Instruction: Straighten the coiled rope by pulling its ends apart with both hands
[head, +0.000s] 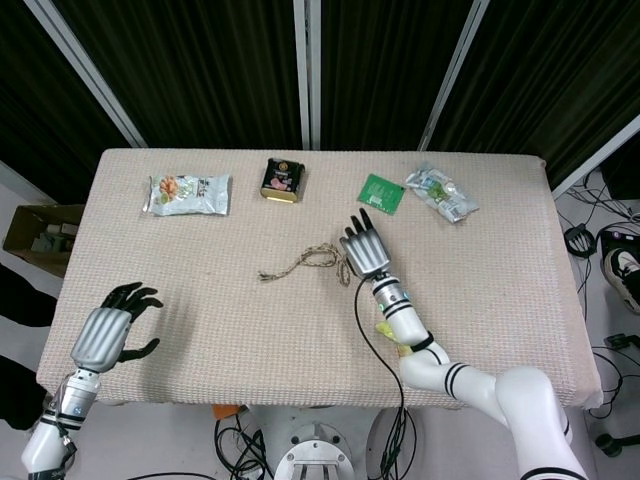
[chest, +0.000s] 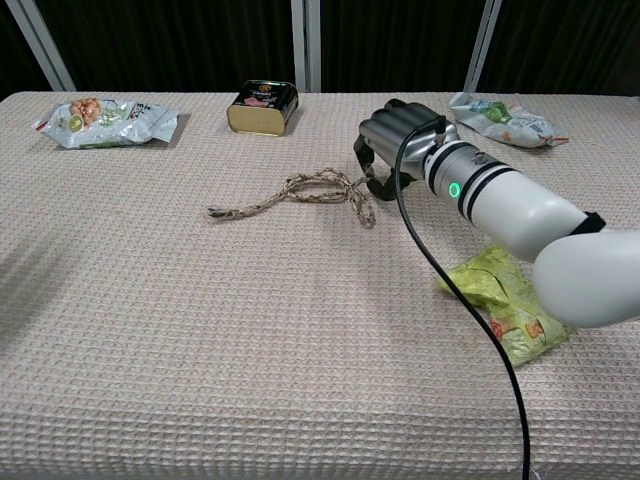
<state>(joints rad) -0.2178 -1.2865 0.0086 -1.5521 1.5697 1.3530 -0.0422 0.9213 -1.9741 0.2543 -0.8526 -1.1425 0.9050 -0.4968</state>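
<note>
The tan coiled rope (head: 305, 263) lies mid-table, a loose loop with one tail running left and a short tail at its right end (chest: 366, 213). My right hand (head: 365, 250) hovers at that right end with fingers partly closed and nothing in them; in the chest view the right hand (chest: 398, 143) sits just right of the loop, its fingers curved down toward the cloth beside the rope. My left hand (head: 105, 335) stays near the table's front left corner, far from the rope, with fingers apart and empty. It is absent from the chest view.
Along the far edge lie a snack bag (head: 187, 193), a dark tin (head: 283, 179), a green packet (head: 381, 193) and a crinkled bag (head: 440, 193). A yellow-green wrapper (chest: 503, 303) lies under my right forearm. A cardboard box (head: 35, 232) stands off the table's left side.
</note>
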